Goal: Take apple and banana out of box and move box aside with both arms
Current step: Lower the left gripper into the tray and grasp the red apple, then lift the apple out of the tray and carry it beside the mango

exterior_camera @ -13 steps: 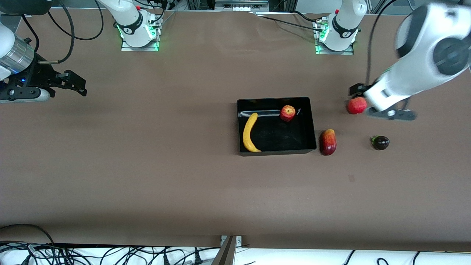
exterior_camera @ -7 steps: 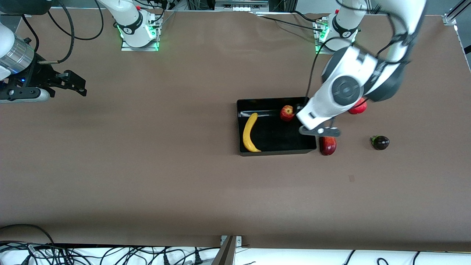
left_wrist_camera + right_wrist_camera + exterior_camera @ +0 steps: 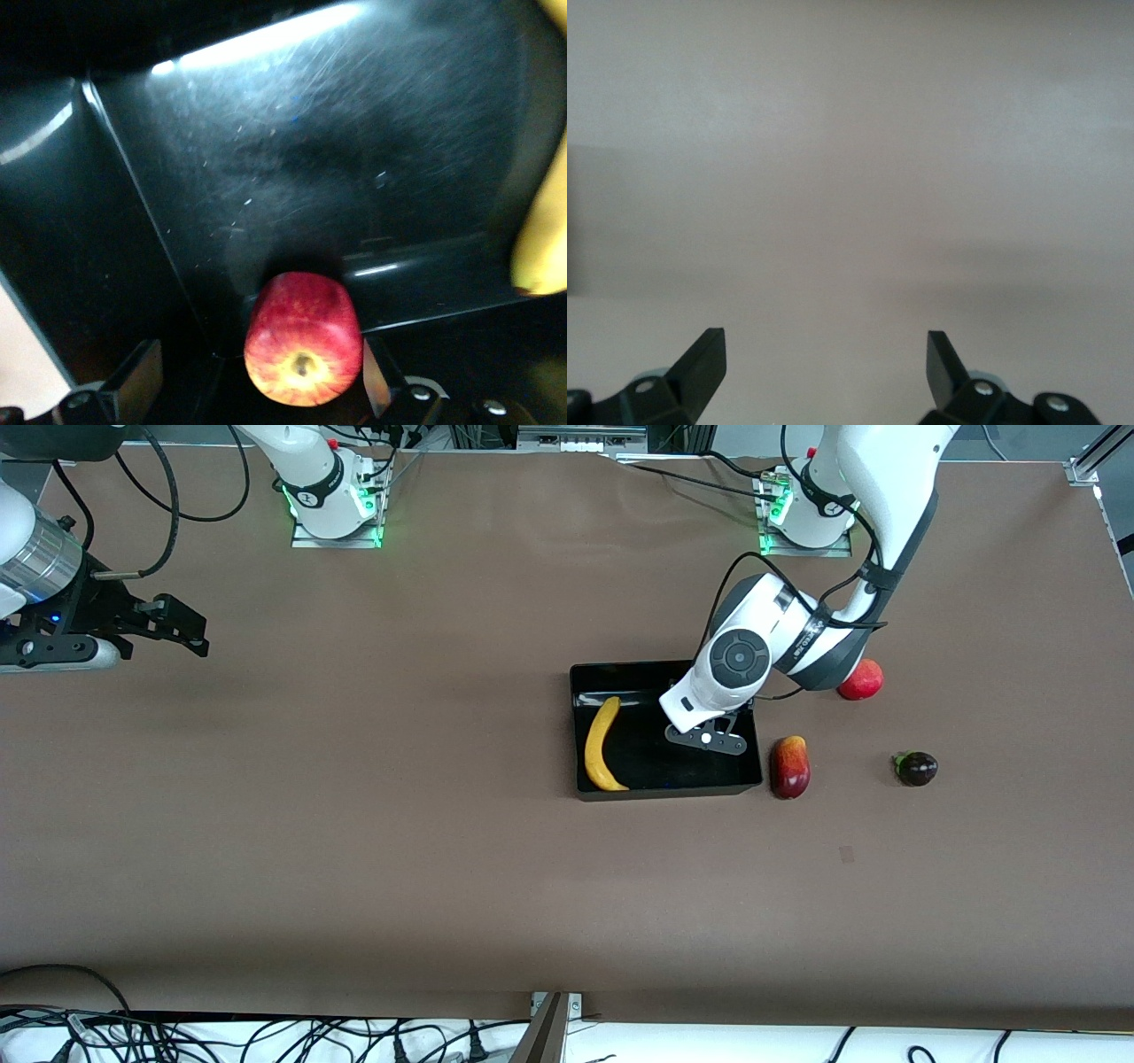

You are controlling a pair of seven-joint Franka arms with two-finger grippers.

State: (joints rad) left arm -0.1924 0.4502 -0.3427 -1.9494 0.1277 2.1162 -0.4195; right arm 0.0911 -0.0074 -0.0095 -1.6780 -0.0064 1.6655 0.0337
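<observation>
Currently the left tool (image 3: 706, 737) hangs over the black box (image 3: 749, 779), at the corner of it toward the left arm's end of the desk (image 3: 354, 824) and farther from the front camera; its jaws stand wide apart and hold nothing; in the left wrist view the apple (image 3: 303, 339) sits between the two fingers (image 3: 133, 382) with clear space only on the picture's left, resting on the glossy floor close to the box's wall; in the front view the arm's wrist hides the apple entirely. Banana (image 3: 602, 744) lies inside the box along the wall toward the right arm's end, well apart from the apple. Right tool (image 3: 168, 627) waits over bare desk far out at the right arm's end, jaws fully spread, empty. Step in hand, as I judge it: grasp the apple. To do it well: keep the apple centred between the fingers so both pads meet it at its widest girth; descend straight, since the nearby wall leaves little room for one finger and a skewed approach could catch the rim or nudge the box; close gently, the round skin may slip or roll; lift clear of the wall before carrying sideways. Outside the box: a mango (image 3: 789, 767) just beside it, a pomegranate (image 3: 861, 680) and a dark eggplant (image 3: 916, 768) farther toward the left arm's end; set the apple down away from these.
</observation>
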